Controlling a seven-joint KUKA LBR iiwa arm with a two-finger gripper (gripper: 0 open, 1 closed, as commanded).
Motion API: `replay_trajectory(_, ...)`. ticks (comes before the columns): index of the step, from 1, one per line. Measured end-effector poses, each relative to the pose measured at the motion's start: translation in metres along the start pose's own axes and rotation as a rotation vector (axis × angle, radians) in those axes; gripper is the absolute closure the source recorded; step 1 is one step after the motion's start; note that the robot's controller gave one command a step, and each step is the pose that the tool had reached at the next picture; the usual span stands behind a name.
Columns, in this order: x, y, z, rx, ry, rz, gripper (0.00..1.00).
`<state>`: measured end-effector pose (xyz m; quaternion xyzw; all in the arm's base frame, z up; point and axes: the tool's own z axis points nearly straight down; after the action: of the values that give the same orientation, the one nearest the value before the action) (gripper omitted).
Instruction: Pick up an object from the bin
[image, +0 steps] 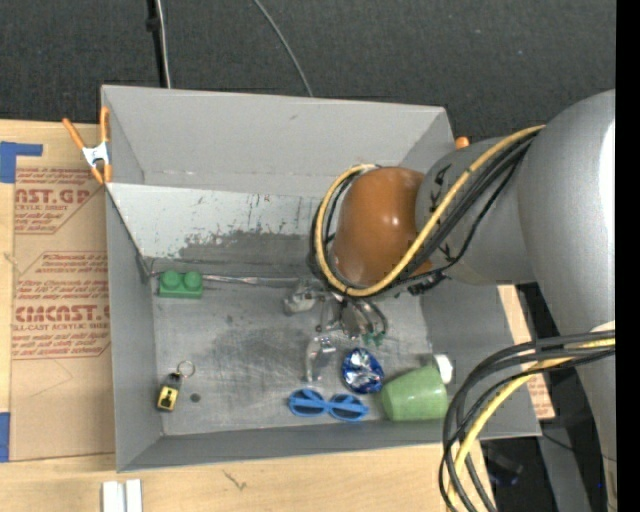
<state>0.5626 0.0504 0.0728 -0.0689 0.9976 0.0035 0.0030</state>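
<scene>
The grey metal bin (270, 130) has sloping walls and a scuffed floor, with a few things, three of them close together. Places below are told from the pale green cup (410, 397), which lies on its side near the bin's front right corner.

The arm (560, 200) comes in above and to the right of the cup, with cables looped round it. Its orange cover (375, 225) hangs over the bin floor above the cup and a little to its left. Under the cover is the tool (335, 330), a cluster of bright metal up and to the left of the cup, low over the floor. Whether it is wide or narrow I cannot tell, and I see nothing held in it.

A blue piece made of two flat loops (328, 405) lies just left of the cup along the front wall. A green toy brick (180, 284) sits far to the cup's left, at the foot of the back wall. A blue-and-white crumpled wad (361, 370), perhaps a wrapper, lies just up and left of the cup; it is the nearest thing to the tool, just beside its lower end. A small yellow-and-black thing (169, 398) with a ring on it lies far left of the cup, near the front left corner.
</scene>
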Motion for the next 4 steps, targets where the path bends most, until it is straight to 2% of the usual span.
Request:
replay_trajectory(1, 0.085, -0.067, -0.028, 0.009, 0.01, 0.129, 0.0)
replay_trajectory(2, 0.093, -0.079, -0.028, 0.005, 0.003, -0.369, 0.0)
replay_trajectory(3, 0.066, -0.064, 0.0, 0.006, 0.012, -0.592, 0.0)
replay_trajectory(4, 0.081, -0.085, -0.002, 0.006, -0.011, -0.741, 0.0)
